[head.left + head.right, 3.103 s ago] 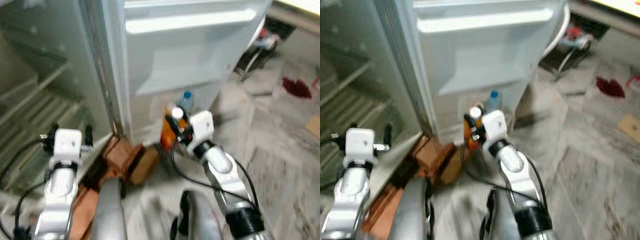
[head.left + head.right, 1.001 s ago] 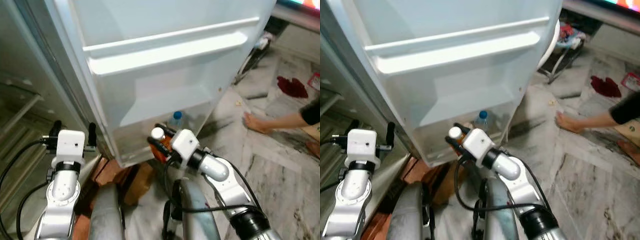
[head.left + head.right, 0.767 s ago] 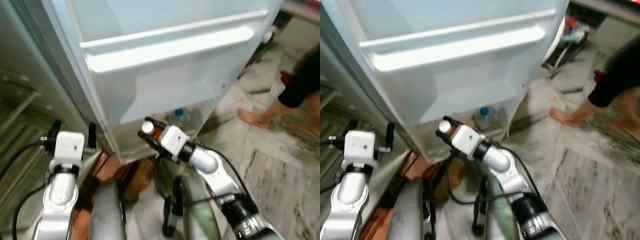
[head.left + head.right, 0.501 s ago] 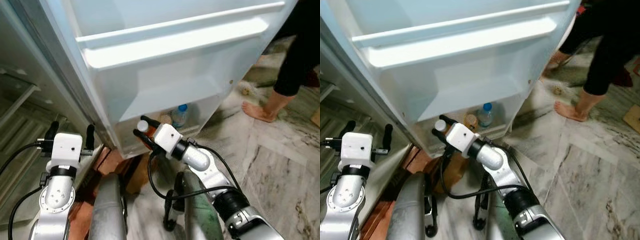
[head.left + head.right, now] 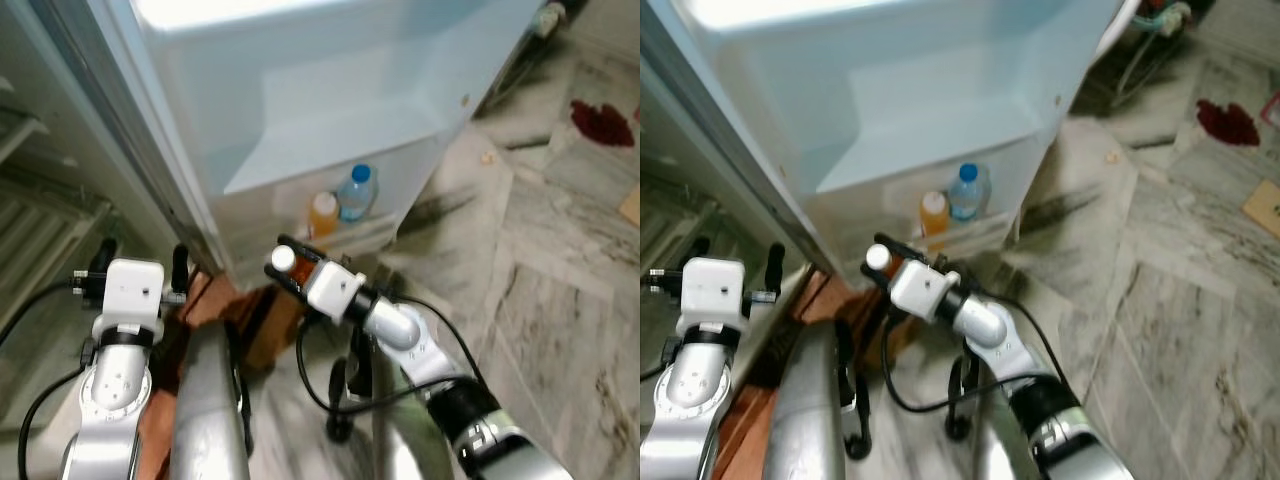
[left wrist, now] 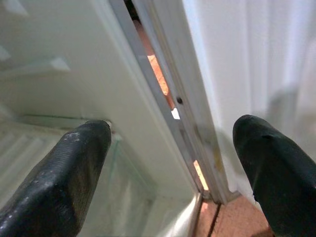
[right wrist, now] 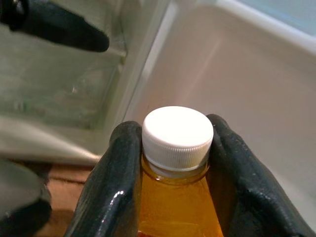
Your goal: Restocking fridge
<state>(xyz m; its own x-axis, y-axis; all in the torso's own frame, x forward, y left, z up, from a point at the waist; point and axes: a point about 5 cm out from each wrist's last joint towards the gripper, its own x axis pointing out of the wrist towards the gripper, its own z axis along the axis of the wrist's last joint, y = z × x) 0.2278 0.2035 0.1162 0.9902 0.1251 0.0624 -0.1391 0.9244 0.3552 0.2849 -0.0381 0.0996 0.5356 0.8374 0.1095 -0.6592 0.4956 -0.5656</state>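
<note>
Right hand (image 7: 173,163) clamps juice (image 7: 174,197) by neck, frame centre, cap up, just below door bin (image 5: 385,222), likely ready for lifting in beside two bottles (image 5: 340,203). Left hand (image 6: 168,163) spread, empty, lower left.

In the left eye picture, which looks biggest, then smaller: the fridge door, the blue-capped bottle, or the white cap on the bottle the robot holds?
1. Fridge door, by far the largest.
2. Blue-capped water bottle in the bottom door shelf.
3. White cap of the orange bottle in the right gripper, smallest, even though it is nearer the camera.
</note>
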